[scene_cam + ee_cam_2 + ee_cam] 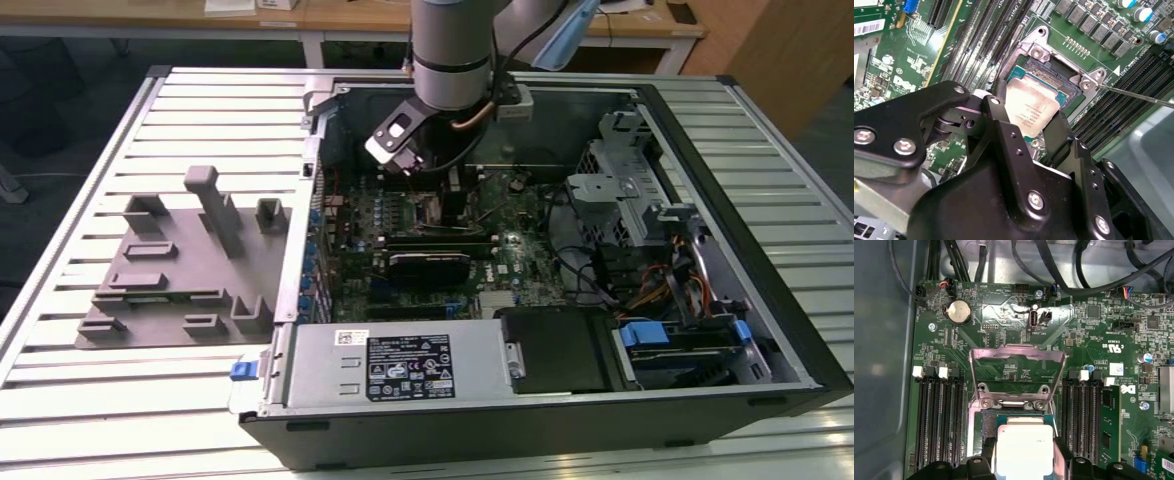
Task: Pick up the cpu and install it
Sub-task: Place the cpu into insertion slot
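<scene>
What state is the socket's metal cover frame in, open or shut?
Open: in the first wrist view the cover frame stands swung back off the socket, leaving the cpu uncovered.

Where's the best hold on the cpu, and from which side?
Two opposite edges of the cpu, from straight above, as the hand pinches it. It is a thin flat square lying face up over the socket, with the load plate standing open along one side.

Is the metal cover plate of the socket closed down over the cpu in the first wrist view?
No, the cover plate stands flipped up, away from the cpu, whose silver top is bare.
</scene>
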### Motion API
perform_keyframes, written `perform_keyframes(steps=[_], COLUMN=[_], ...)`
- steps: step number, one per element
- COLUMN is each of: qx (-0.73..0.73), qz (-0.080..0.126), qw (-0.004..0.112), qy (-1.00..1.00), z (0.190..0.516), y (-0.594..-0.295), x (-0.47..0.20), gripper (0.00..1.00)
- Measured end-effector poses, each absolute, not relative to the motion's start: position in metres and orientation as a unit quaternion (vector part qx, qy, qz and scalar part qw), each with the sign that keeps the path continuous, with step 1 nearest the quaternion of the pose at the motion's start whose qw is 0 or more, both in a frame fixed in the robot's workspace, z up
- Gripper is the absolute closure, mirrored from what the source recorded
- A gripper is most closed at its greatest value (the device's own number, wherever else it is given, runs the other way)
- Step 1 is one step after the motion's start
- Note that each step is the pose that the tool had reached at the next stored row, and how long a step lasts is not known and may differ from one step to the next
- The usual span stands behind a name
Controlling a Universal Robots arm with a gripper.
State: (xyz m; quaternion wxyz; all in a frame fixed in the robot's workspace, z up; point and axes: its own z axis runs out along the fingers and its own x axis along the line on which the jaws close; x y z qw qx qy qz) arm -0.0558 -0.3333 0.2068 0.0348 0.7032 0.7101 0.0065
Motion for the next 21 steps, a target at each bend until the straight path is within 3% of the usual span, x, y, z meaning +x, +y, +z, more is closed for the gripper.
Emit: perform_keyframes(steps=[21], qx=[0.703], qz=[0.007], qw=[0.035], qy=[0.71], z=[0.1973], y=[-0.3261], x=[-0.059], gripper=[0.46])
